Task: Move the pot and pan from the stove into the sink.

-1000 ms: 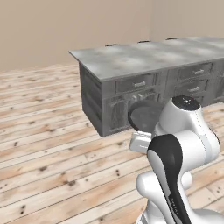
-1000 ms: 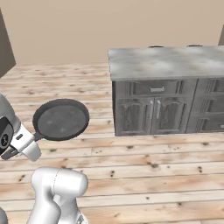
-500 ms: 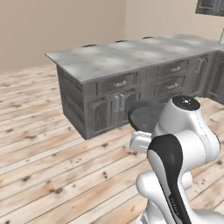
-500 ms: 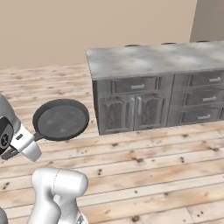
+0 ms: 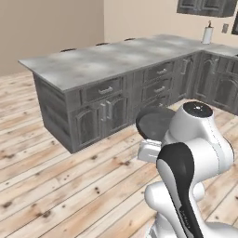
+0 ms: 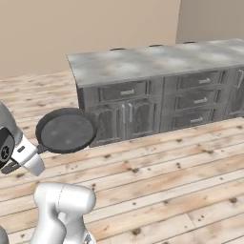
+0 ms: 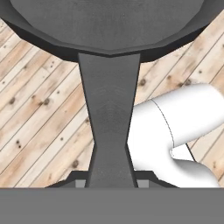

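Observation:
The pan (image 6: 66, 130), a shallow dark grey skillet with a speckled inside, hangs level above the wooden floor in front of the robot. My gripper (image 6: 40, 151) is shut on its short straight handle (image 7: 109, 109). In the hand view the handle runs up from between the fingertips of the gripper (image 7: 111, 181) to the pan's bowl (image 7: 109, 22). In the left base view the pan (image 5: 153, 123) sits just beyond the arm, with the gripper (image 5: 151, 149) below it. The pot, the stove and the sink are out of view.
A grey kitchen island (image 5: 107, 60) with a pale marble top, drawers and doors stands ahead across the plank floor (image 6: 157, 181). A further counter run (image 5: 223, 51) at the far right carries a paper towel roll (image 5: 207, 33), under wall cabinets (image 5: 204, 5).
The whole scene has slid leftward in both base views, so the base has moved; more counter and wall cabinets have come into sight on the right. The pan stays held the same way.

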You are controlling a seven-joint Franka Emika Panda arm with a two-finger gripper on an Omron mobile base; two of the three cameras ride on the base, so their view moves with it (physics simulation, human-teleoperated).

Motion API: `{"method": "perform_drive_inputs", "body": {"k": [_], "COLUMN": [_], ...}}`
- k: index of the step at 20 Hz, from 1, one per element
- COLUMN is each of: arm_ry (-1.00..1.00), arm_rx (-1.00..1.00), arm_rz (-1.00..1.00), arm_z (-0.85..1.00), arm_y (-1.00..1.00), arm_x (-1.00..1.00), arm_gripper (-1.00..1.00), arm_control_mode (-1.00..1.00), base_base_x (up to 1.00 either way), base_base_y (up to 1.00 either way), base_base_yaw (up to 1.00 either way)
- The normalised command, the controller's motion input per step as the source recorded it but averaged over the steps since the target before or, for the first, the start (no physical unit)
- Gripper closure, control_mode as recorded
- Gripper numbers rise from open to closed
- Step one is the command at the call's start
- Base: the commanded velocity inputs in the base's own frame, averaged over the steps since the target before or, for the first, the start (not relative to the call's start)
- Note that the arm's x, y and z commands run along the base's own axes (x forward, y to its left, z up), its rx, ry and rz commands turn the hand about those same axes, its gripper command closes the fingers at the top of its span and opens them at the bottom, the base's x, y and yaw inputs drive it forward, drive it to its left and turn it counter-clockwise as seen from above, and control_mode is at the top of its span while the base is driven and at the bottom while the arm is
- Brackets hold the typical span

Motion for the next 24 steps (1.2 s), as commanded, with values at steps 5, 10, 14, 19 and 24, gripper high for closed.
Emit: {"method": "perform_drive_inputs", "body": {"k": [5,10,14,19,24], "arm_ry": [0.00,0.00,0.00,0.00,0.00], "arm_rx": [0.00,0.00,0.00,0.00,0.00], "arm_rz": [0.00,0.00,0.00,0.00,0.00], "arm_z": [0.00,0.00,0.00,0.00,0.00], "arm_y": [0.00,0.00,0.00,0.00,0.00], "arm_x": [0.00,0.00,0.00,0.00,0.00], "arm_gripper": [1.00,1.00,1.00,1.00,1.00], "arm_control_mode": [1.00,1.00,1.00,1.00,1.00], "base_base_x": [0.00,0.00,0.00,0.00,0.00], "base_base_y": [-0.23,-0.22,-0.22,-0.22,-0.19], "base_base_yaw": [-0.29,-0.30,-0.30,-0.30,-0.31]}}
